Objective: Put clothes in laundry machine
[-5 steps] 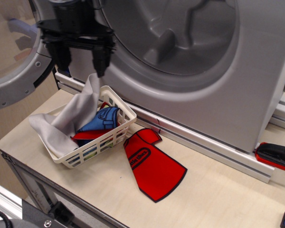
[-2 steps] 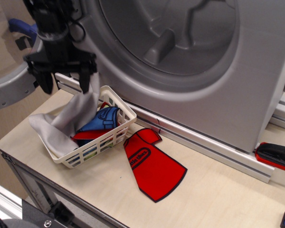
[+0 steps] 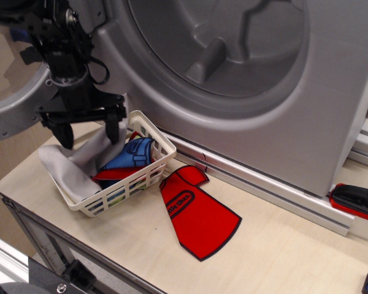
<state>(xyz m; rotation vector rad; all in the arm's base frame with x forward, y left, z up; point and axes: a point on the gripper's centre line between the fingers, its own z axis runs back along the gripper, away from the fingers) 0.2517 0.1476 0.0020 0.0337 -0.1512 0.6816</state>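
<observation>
Grey cloth (image 3: 73,162) draped over basket (image 3: 152,160), partly hidden behind spread claw (image 3: 89,131)

Claw (image 3: 89,130) has moved left and down: a second ago it was high against the washer front, now it sits low over the far-left end of the basket (image 3: 148,167), fingers spread either side of the grey cloth (image 3: 80,160). The cloth's raised peak, previously standing up near the fingers, still stands about as high.
</observation>
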